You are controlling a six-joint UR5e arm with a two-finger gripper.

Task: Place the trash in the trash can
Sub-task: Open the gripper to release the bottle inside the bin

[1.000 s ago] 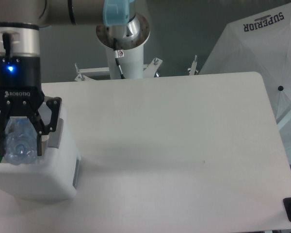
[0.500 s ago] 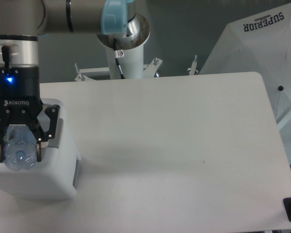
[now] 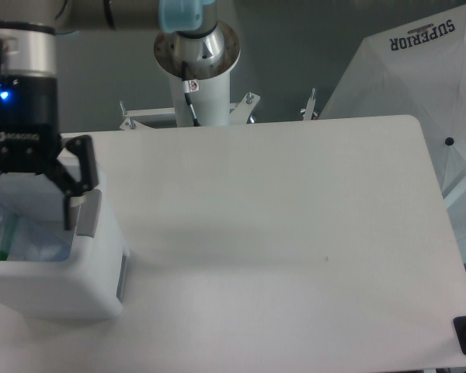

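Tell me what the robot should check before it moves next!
1. Jaws open: ok. The gripper has its jaws spread wide with nothing between them.
2. Bottle in the bin: ok. The bottle lies inside.
3. Wrapper in the bin: ok. The wrapper shows its green strip inside.
4. Trash left on the table: ok, none in view.
5. Jaws clear of the bin rim: cannot tell; one jaw tip overlaps the rim from this view.

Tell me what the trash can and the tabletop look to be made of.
Trash can: looks like moulded plastic, light grey-white, smooth, rounded corners, soft sheen. Table: a matte white board, possibly laminate; flat, even, no grain or glare.
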